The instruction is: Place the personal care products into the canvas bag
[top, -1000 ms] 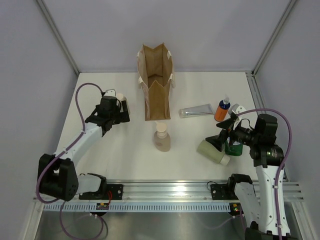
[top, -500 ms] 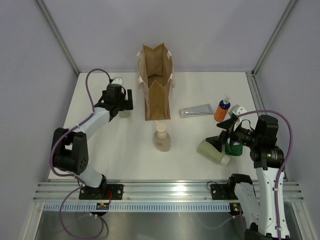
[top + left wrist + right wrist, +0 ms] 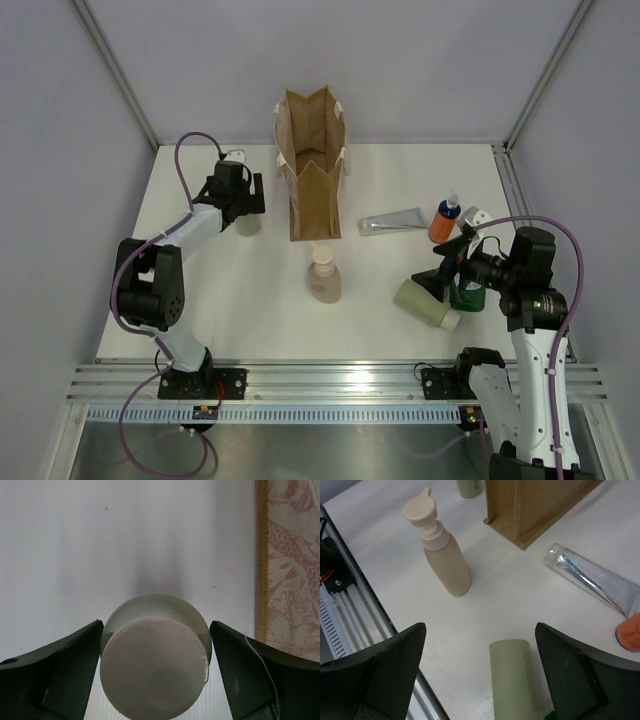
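The upright pale green bottle (image 3: pixel 155 665) stands on the table (image 3: pixel 250 290) just left of the canvas bag (image 3: pixel 312 190), near the far edge. It could tip, or slip and swing into the bag's rim on the lift, because the left fingers (image 3: pixel 70 655) bracket only its smooth, rounded top. Those fingers are apart, one on each side with the tips at its shoulder, though I cannot tell if they touch. The right fingers (image 3: pixel 390 655) are spread wide and empty over the lying pale green bottle (image 3: pixel 512 677), toward the near right corner.
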